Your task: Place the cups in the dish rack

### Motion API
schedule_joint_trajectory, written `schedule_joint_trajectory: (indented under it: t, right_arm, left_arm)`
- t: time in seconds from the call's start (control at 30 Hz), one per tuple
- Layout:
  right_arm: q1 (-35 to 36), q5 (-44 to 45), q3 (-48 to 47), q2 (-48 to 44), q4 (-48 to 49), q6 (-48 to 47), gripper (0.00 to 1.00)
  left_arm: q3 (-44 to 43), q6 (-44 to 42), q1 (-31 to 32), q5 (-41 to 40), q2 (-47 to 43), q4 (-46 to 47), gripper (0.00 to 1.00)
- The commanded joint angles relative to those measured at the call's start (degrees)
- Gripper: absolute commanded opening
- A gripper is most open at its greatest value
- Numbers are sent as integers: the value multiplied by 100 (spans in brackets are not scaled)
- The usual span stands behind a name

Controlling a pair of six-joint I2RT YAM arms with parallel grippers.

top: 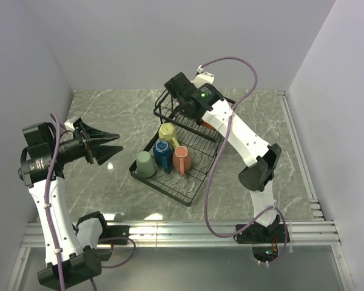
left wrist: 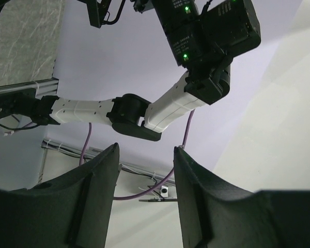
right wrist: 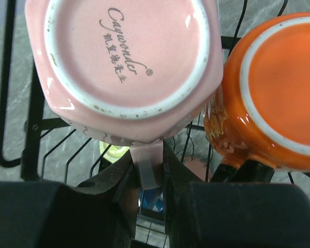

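Note:
The black wire dish rack (top: 164,189) lies mid-table. Its flat tray holds a pale green cup (top: 145,163), a blue cup (top: 162,153), a yellow-green cup (top: 168,131) and a salmon cup (top: 182,159). My right gripper (top: 183,109) hangs over the raised basket. In the right wrist view it (right wrist: 147,165) is shut on the handle of an upside-down pink cup (right wrist: 126,57), with an upside-down orange cup (right wrist: 279,88) just to its right over the rack wires (right wrist: 33,119). My left gripper (top: 112,143) is open and empty, held in the air left of the rack, and also shows in the left wrist view (left wrist: 144,155).
Grey marble tabletop (top: 109,194) surrounds the rack. White walls close in on the left, back and right. Aluminium rails (top: 182,230) run along the near edge. The right arm's purple cable (top: 215,182) loops beside the rack.

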State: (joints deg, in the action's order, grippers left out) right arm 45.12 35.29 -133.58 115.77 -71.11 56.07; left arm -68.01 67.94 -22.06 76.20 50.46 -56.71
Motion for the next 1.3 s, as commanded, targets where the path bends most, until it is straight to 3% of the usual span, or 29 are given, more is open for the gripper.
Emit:
schedule_joint_trajectory:
  t: [0.0,0.3,0.43,0.63,0.67,0.77,1.27]
  right_arm:
    - [49,206,-282,113,-86,158,0]
    - [58,75,7,122,-307,0,0]
    - [76,-197,104,104,-96,-61,7]
    - [128,-628,-36,139,115,-123,34]
    - [128,-646,-63,157,89,-106,44]
    - [163,-734,-81,183,54,-132,59]
    - [427,-699,166,-440,62,-97,61]
  left_arm:
    - [77,-97,-26,79,-124,89,51]
    - [314,202,-26,140,-238,459,51]
    - [323,263,-26,149,-238,520,51]
    - [306,307,-26,158,-247,591,51]
    - [306,316,-35,167,-247,591,51]
    - [314,325,-35,167,-247,617,50]
    - [350,343,-96,140,-291,635,50]
